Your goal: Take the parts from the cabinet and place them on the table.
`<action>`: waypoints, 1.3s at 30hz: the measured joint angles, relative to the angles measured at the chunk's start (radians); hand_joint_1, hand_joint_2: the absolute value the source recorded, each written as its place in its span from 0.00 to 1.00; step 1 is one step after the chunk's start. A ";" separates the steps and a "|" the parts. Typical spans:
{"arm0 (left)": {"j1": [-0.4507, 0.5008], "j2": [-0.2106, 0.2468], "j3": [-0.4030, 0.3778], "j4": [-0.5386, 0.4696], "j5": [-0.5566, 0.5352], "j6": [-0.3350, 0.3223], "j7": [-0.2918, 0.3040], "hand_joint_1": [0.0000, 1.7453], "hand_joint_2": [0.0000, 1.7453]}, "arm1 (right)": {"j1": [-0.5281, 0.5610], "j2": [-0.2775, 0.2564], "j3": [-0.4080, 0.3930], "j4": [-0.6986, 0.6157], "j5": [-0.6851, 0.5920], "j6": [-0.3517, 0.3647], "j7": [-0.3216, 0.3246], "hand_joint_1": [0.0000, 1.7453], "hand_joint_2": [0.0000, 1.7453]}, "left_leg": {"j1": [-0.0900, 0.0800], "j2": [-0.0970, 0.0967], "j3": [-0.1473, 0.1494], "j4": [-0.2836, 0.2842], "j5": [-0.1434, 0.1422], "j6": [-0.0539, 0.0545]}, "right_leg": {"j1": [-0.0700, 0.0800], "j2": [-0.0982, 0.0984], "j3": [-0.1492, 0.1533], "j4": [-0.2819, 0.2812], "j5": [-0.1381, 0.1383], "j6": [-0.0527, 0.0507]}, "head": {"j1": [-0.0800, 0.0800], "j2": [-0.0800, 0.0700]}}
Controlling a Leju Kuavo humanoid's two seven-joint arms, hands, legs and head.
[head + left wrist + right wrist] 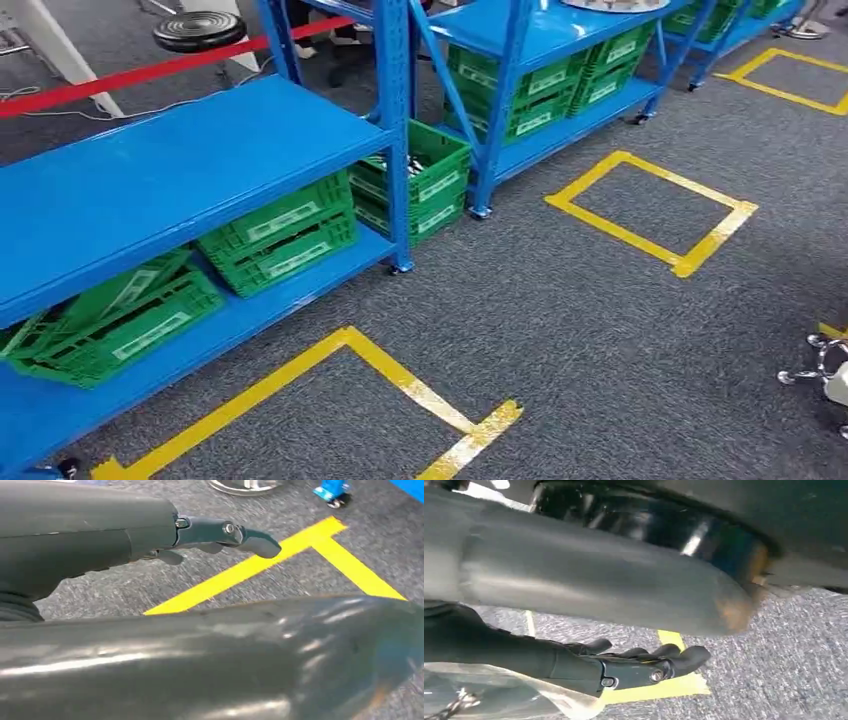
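- Parts: likely in the green crates [285, 235] on the low shelves of the blue cabinet [170, 165]; something metallic shows in the open crate [415, 170] by the cabinet's corner post, too small to identify. Only a table's white legs visible from the head.
- Left hand [220, 535]: hangs over grey carpet [125, 587] and a yellow tape line [240, 570]. Fingers extended and lax, holding nothing.
- Right hand [634, 665]: also hanging above carpet and yellow tape [659, 687]. A clear plastic bag [499, 695] lies under it with something metallic inside; the fingers look loosely curled past it. Whether it is gripped, cannot tell.
- Key relation: crates lie ahead and to the robot's left, well apart from both hands. Left arm judged nearer.
- In the way: the upper shelf overhangs the lower crates, so a reach must go in beneath it; one crate [110, 320] sits tilted.
- Around: yellow floor squares [650, 210], a red strap [150, 70], a second rack [540, 80] further right.
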 joint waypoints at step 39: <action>-0.008 0.021 0.030 0.001 0.000 -0.030 0.020 0.00 0.00 | -0.003 -0.016 -0.026 0.003 -0.078 0.151 0.022 0.00 0.00 | -0.001 -0.010 -0.007 0.013 -0.002 -0.034 | 0.001 0.021 0.126 -0.284 0.137 -0.020 | -0.010 0.000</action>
